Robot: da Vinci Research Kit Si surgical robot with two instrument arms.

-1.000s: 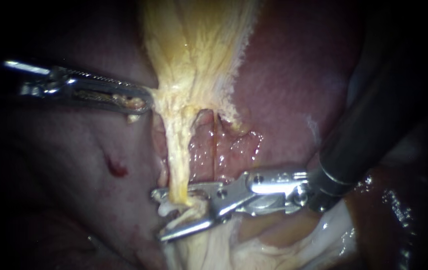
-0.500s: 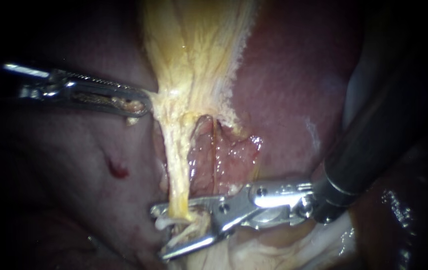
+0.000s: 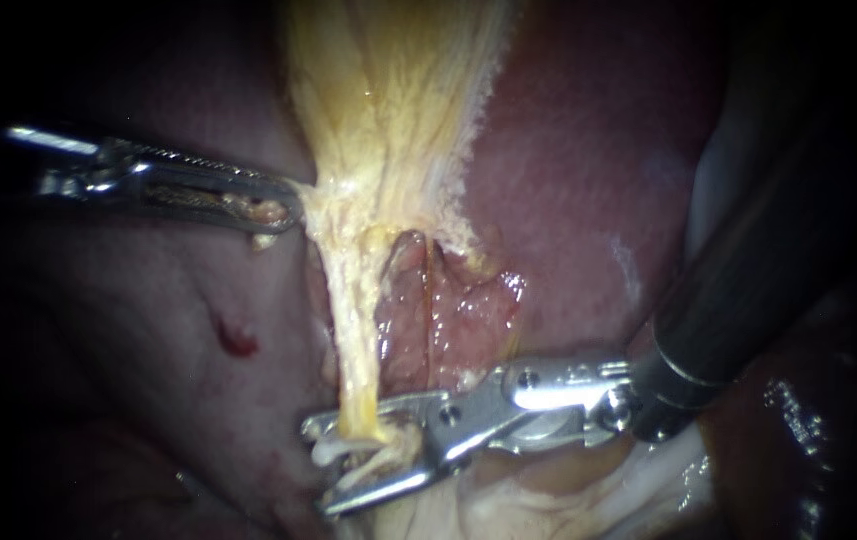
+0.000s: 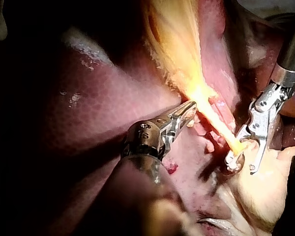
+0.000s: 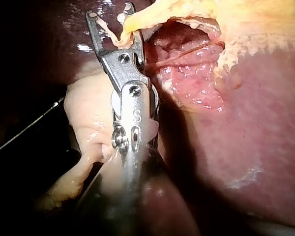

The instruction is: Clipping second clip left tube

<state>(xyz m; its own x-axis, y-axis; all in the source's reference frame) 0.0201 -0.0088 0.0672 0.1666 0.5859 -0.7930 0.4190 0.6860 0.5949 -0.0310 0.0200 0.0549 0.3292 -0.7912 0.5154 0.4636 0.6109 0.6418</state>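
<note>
Our L instrument [image 3: 288, 210]: jaws clamped on yellow tissue [image 3: 388, 110] | our R instrument [image 3: 316, 466]: jaws apart, straddling 1 tube [image 3: 353, 330].

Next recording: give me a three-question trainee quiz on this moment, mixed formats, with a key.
1. True or false: the jaws of the right instrument lie shut, holding nothing.
2. What does the left instrument grip? A) the other instrument's shaft B) the yellow tissue C) a loose clip
3. Fill in: the tube runs down between the open jaws of the ___ instrument.
Key: 1 false, they stand open around the tube. 2 B. 3 right.
</note>
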